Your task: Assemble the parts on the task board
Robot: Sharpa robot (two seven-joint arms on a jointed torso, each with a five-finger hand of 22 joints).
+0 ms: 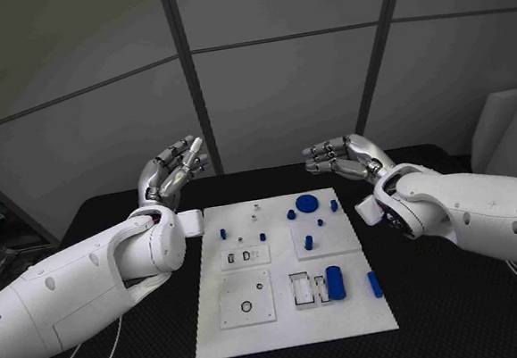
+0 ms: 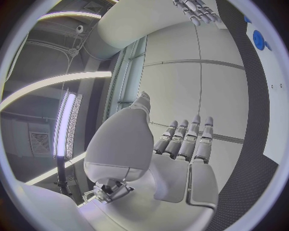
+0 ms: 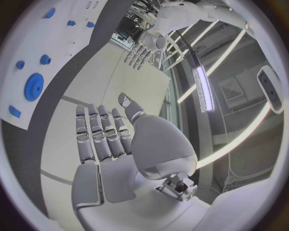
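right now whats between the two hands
In the head view, nothing sits between the left hand and the right hand. Both hover open past the task board's far edge, with the black table beneath.

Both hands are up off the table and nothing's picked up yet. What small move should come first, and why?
Probably lower the right hand toward the large round blue gear lying near the task board's far edge. Both the right hand and the left hand hover open above the board's far end, holding nothing, and the blue parts lie loose on the board, mostly on its right half.
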